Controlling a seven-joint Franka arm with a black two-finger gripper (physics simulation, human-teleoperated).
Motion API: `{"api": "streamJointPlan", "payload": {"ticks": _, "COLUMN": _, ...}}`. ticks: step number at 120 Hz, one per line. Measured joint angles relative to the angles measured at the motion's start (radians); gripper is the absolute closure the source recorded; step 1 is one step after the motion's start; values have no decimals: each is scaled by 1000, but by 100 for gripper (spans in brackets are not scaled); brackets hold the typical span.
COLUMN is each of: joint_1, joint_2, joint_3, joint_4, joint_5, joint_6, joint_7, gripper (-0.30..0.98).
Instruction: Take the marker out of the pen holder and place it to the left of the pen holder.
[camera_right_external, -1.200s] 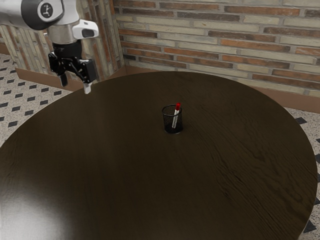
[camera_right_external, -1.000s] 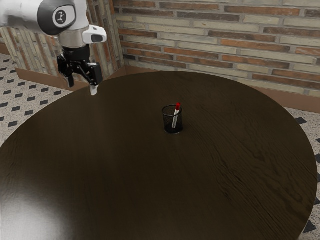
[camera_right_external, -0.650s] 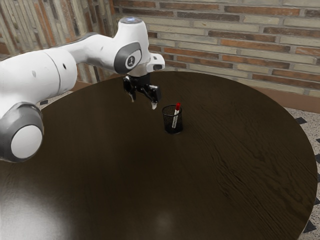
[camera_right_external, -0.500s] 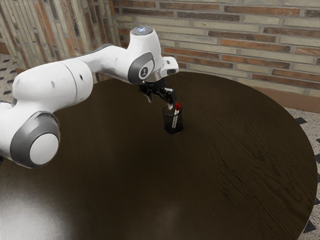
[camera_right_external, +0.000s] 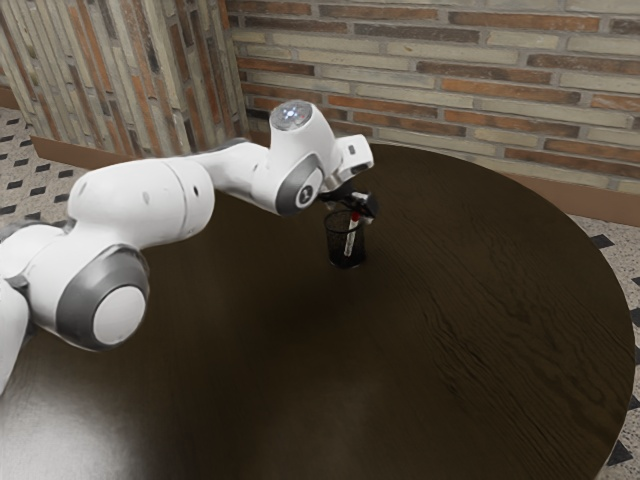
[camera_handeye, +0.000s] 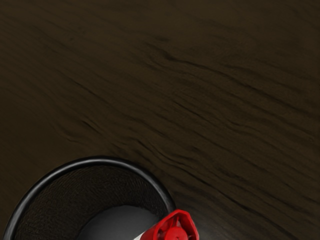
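The black fingers (camera_right_external: 352, 209) were open at the mouth of a black mesh pen holder (camera_right_external: 333, 247). Just below them, a white marker (camera_right_external: 350, 241) with a red cap leaned inside it. Underneath was a dark, round desk (camera_right_external: 460, 320); beyond them, a brick wall (camera_right_external: 450, 80).

The outside view looks down from up high, beside the smooth white arm (camera_right_external: 145, 200), across the round dark wood table (camera_right_external: 490, 310) to the striped brick wall (camera_right_external: 440, 85). The wrist view looks down up close. Both see the round black mesh pen holder (camera_handeye: 100, 160).
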Motion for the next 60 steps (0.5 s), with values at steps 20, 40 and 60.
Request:
{"api": "streamJointPlan", "payload": {"ticks": 20, "joint_1": 3, "joint_2": 24, "joint_3": -1, "joint_4": -1, "joint_5": 0, "joint_6": 65, "joint_7": 6, "gripper": 0}}
{"api": "streamJointPlan", "payload": {"ticks": 40, "joint_1": 4, "joint_2": 31, "joint_3": -1, "joint_4": -13, "joint_5": -3, "joint_6": 96, "joint_7": 12, "gripper": 0}}
{"api": "streamJointPlan", "payload": {"ticks": 60, "joint_1": 4, "joint_2": 40, "joint_3": -2, "joint_4": -16, "joint_5": -5, "joint_6": 110, "joint_7": 15, "gripper": 2}}
